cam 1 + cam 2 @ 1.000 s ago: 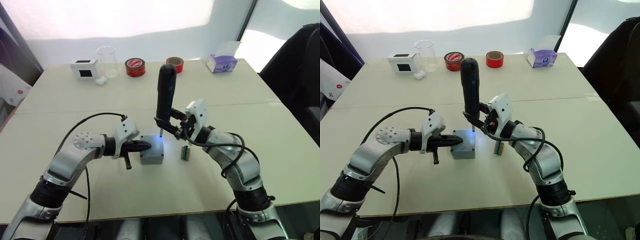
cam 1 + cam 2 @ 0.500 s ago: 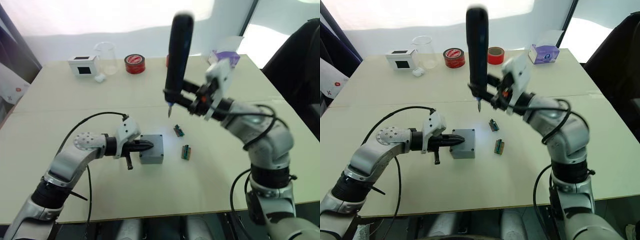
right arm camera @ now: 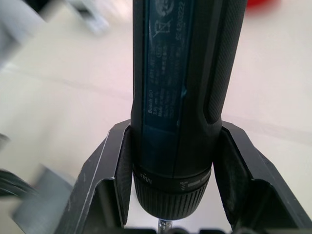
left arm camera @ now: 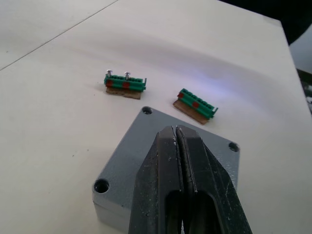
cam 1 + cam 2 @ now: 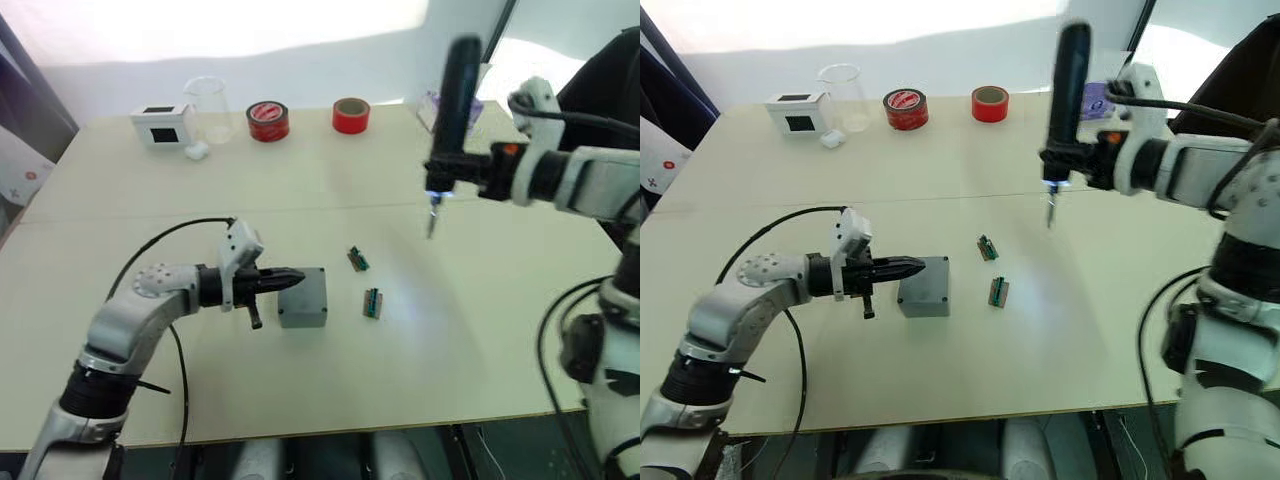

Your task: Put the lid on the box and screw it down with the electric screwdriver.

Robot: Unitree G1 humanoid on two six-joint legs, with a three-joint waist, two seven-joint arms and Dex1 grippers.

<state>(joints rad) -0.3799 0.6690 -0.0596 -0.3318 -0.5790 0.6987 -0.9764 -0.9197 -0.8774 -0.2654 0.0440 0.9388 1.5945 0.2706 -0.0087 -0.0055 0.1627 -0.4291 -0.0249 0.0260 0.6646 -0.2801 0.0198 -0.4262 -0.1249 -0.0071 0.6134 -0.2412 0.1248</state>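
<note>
Near the table's middle, the left gripper (image 4: pixel 178 146), fingers pressed together, is hovering just above the lid (image 4: pixel 131 156) seated on the box (image 5: pixel 303 310). Well to the right, the right gripper (image 5: pixel 470 172) is clamping the electric screwdriver (image 5: pixel 455 110) upright in the air, its tip light glowing. Screwing seems paused or finished; the bit is now well away from the box.

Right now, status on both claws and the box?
Left claw shut, tips just above the lid of the box. Right claw holds electric screwdriver upright, high, away from the box. Two green terminal blocks beside it.
</note>
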